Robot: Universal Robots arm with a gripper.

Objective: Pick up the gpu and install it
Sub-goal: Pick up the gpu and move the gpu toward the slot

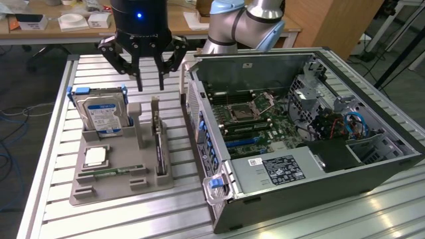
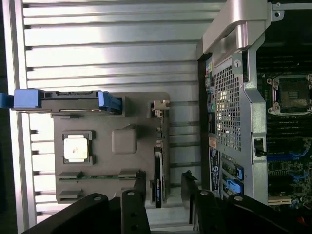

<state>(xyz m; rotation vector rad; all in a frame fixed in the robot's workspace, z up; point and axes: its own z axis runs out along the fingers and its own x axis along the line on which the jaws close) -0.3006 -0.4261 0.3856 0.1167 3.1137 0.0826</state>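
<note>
The gpu (image 1: 159, 145), a thin dark card with a grey metal end bracket, stands on edge in a slot of the grey holder tray (image 1: 113, 193). In the wrist view the gpu (image 2: 158, 171) is a narrow dark strip along the tray's edge nearest the computer case. My gripper (image 1: 151, 83) hangs high above the middle of the card, open with nothing between its black fingers (image 1: 141, 82). In the wrist view my gripper (image 2: 163, 195) straddles the card's line with its fingers (image 2: 189, 187) apart from it.
The open computer case (image 1: 265, 54) lies at the exterior view's right of the tray, with its motherboard (image 1: 256, 119) exposed. On the tray, a silver hard drive (image 1: 103, 113) stands upright, a processor chip (image 1: 96, 157) lies flat and a green memory stick (image 1: 114, 172) stands on edge. A slatted metal table (image 1: 47, 149) carries everything.
</note>
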